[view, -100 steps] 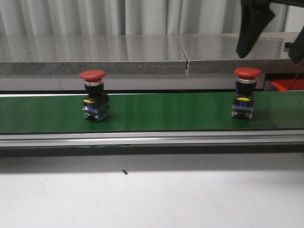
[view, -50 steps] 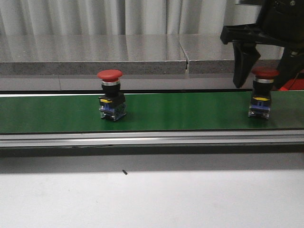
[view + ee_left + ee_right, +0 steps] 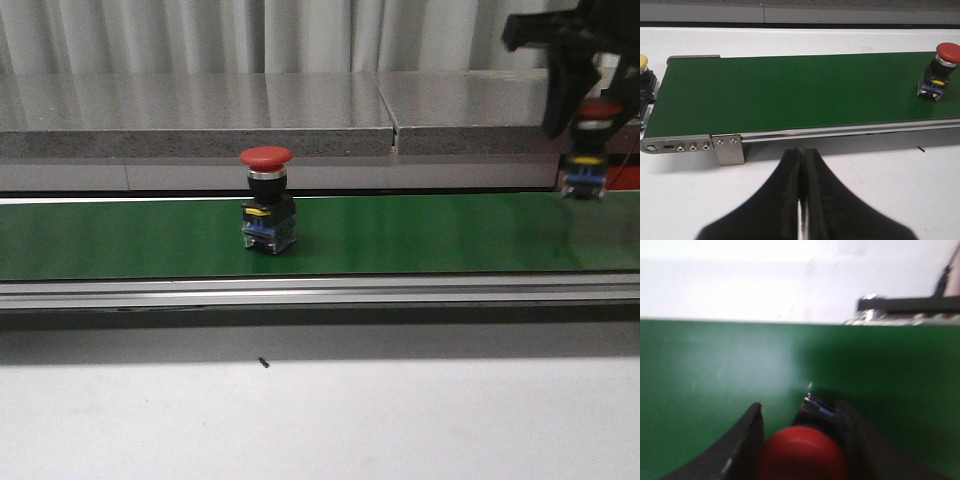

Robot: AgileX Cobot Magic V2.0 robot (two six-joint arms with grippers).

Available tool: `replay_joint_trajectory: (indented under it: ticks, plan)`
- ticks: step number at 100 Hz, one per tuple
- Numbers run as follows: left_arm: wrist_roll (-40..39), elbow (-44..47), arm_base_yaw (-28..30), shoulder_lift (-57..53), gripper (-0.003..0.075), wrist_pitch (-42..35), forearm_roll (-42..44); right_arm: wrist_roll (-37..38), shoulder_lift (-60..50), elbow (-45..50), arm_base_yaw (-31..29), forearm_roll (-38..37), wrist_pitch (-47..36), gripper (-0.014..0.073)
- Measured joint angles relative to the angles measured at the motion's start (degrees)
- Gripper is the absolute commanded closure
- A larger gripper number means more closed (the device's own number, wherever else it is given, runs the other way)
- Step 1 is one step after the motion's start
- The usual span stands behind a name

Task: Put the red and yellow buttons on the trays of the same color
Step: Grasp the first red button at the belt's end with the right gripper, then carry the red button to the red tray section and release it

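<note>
One red button [image 3: 267, 200] with a black body stands on the green belt [image 3: 120, 240]; in the left wrist view this red button [image 3: 940, 70] is far along the belt. A second red button [image 3: 590, 140] hangs above the belt's right end, with my right gripper [image 3: 588, 125] shut on it. Seen from the right wrist, its red cap [image 3: 802, 456] fills the gap between the black fingers [image 3: 747, 440] of my right gripper [image 3: 800, 415]. My left gripper [image 3: 802, 152] is shut and empty over the white table. A yellow button [image 3: 643, 64] sits past the belt's end. No tray shows clearly.
A metal rail [image 3: 300, 290] runs along the belt's front edge, with a bracket [image 3: 729, 149] at its end. A grey stone ledge [image 3: 200, 110] lies behind the belt. White tabletop [image 3: 320, 420] spreads in front.
The belt carried the left red button to the right. My right gripper came down around the other red button, shut on it and lifted it up and right.
</note>
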Motion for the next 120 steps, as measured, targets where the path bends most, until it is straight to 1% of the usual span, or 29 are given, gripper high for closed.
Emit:
replay_joint_trajectory:
  ticks: [23,37,49,60,72,98,120]
  plan:
    - [0.0,0.0,0.0,0.0,0.0741,0.0,0.0,-4.39,1.51,-9.51,-13.08,1.15,1.62,0.0454]
    - [0.0,0.0,0.0,0.0,0.0741,0.0,0.0,-8.78,5.76,-14.0,-18.49,4.22,2.08,0.0454]
    - [0.0,0.0,0.0,0.0,0.0741,0.0,0.0,-13.05,10.66,-17.57,-21.44,7.34,2.08,0.0454]
    - [0.0,0.0,0.0,0.0,0.0741,0.0,0.0,-16.74,15.69,-20.94,-23.06,10.42,1.14,0.0454]
    - [0.0,0.0,0.0,0.0,0.0741,0.0,0.0,-18.93,20.66,-23.79,-24.01,12.52,-0.45,0.0454]
    - [0.0,0.0,0.0,0.0,0.0741,0.0,0.0,-19.33,27.77,-25.97,-24.37,13.19,-4.7,0.0454]
    - [0.0,0.0,0.0,0.0,0.0741,0.0,0.0,-19.33,30.47,-25.97,-24.37,13.19,-5.47,0.045]
